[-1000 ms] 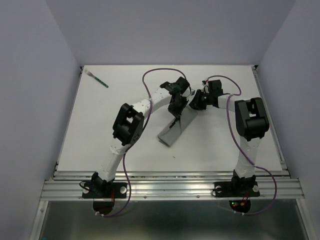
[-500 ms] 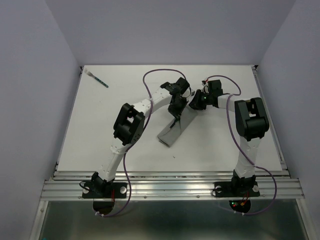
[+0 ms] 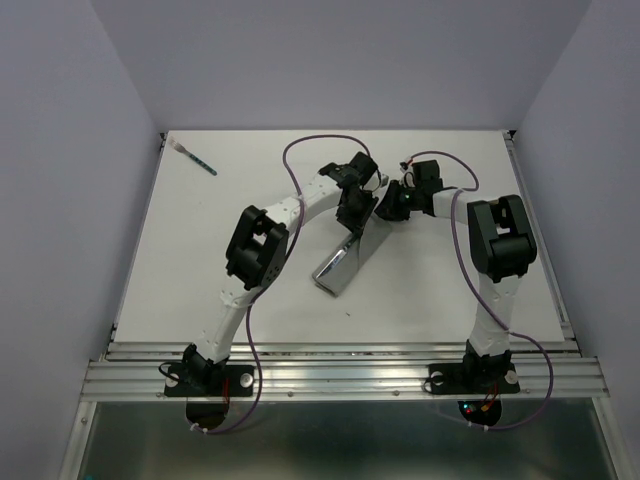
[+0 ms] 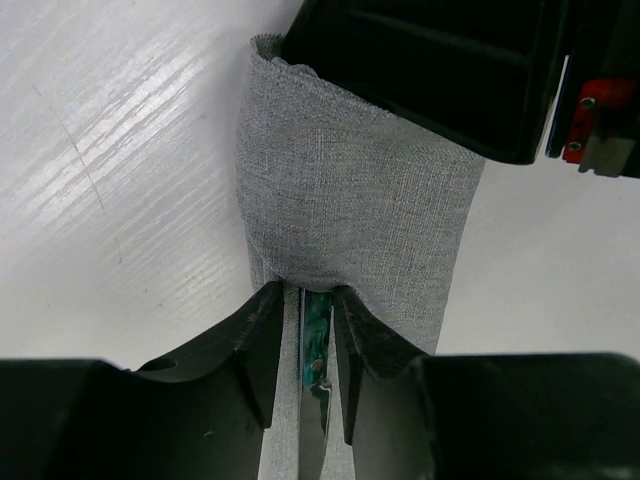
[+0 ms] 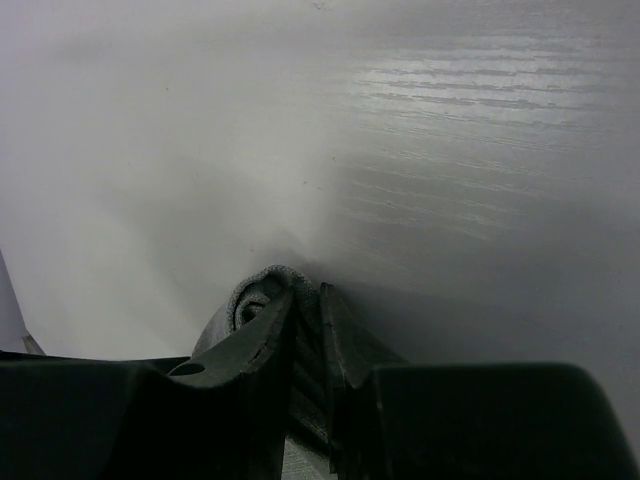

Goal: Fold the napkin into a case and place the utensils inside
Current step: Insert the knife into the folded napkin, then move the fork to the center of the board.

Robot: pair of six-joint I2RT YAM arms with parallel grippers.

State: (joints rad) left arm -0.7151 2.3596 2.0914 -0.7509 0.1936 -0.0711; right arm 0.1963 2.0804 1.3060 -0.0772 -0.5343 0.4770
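Step in hand, by the look of it: seating the teal-handled utensil (image 4: 317, 335) in the case (image 4: 350, 200), a grey pouch lying slantwise at the middle of the tabletop (image 3: 180, 260), between the 2 arms.

Right fingers (image 5: 265, 330): clenched on a rolled cloth edge at the far end of the case. Hold that pinch firm and low, pinning the cloth against any drag.

Left fingers (image 4: 255, 330): set on either side of the teal handle, right at a cloth fold; gripping or just off it, cannot tell. Check before pulling away. Back out straight along the handle's line, slowly, without hooking the cloth lip or drawing the utensil out again.

Mind the bright strip along the near half of the case in the overhead view: likely the utensil's silver end, too small to be sure.

Then go for the second utensil (image 3: 195, 158), alone near the far left corner of the tabletop, well apart from the case, and feed it in beside the 1st.
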